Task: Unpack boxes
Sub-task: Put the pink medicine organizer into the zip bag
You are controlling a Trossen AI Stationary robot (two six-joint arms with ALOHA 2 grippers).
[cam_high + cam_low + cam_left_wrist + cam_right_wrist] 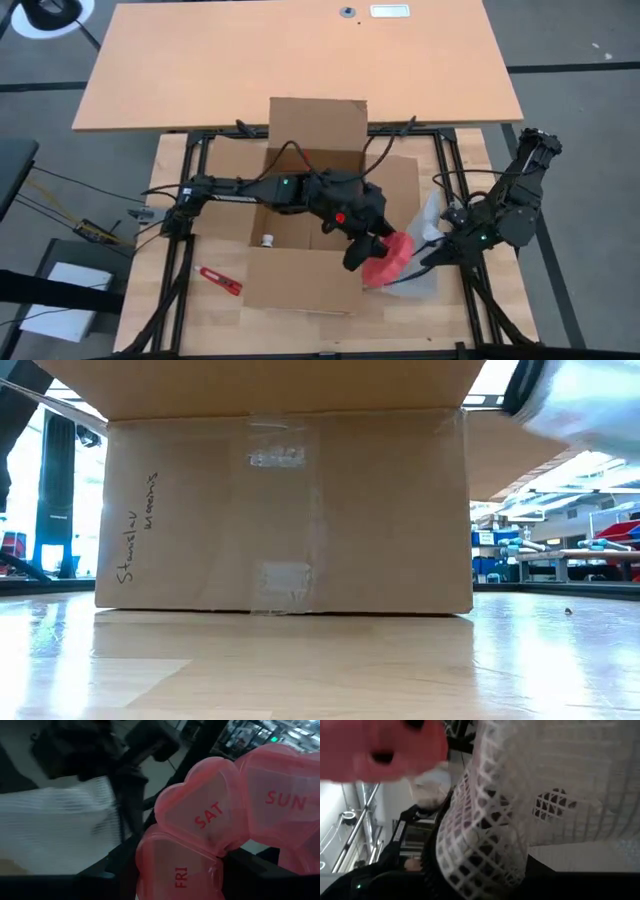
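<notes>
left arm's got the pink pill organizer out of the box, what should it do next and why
Probably carry it a little further right and lower it toward the white mesh bag. The left gripper holds the pink heart-shaped pill organizer just past the open carton's right edge, above the table, while the right gripper, shut, appears to be pinching that bag beside it.

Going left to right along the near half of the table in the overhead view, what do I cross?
Small red tool → open brown cardboard carton → pink heart-compartment pill organiser held by the left gripper → white mesh bag → right gripper.
</notes>
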